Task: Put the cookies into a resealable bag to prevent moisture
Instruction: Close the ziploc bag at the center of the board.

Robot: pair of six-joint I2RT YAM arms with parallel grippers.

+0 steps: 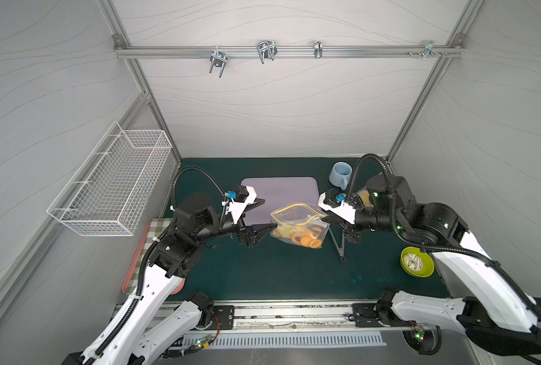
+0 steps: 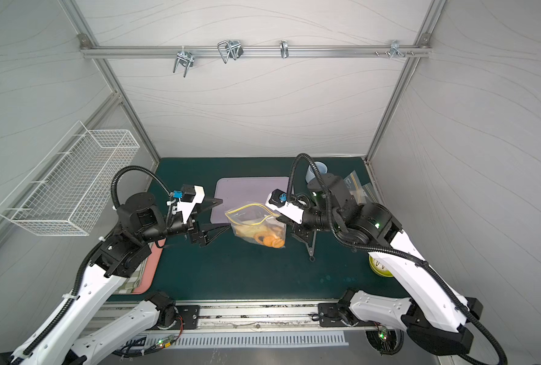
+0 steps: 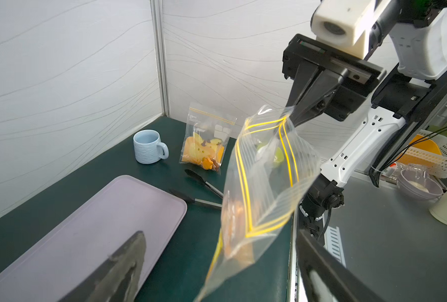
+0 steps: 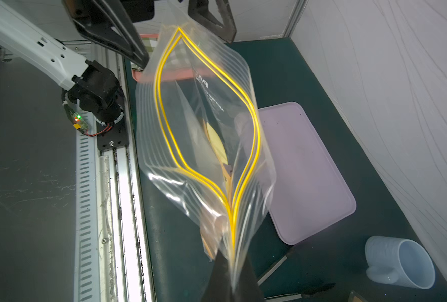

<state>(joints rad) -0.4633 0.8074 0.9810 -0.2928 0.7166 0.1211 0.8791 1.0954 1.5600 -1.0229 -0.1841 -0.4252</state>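
Above the green mat (image 1: pixel 278 275), by the lilac tray's (image 1: pixel 278 189) near edge, the clear resealable bag (image 1: pixel 297 221) hangs with its yellow-striped mouth gaping. The cookies (image 1: pixel 307 240) (orange rounds mostly, a few dark) are heaped at its bottom. On one corner of the zip the right gripper (image 1: pixel 324 216) is pinched tight. Opposite, the left gripper (image 1: pixel 270 212) stands wide — the bag's other corner lies between its fingers (image 1: pixel 261 230), clamped by neither.

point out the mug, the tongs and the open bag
mug (image 3: pixel 148 154): left wrist view, on its outer wall
tongs (image 3: pixel 206 203): left wrist view, on one metal arm
open bag (image 1: pixel 298 225): in a top view, on its clear side
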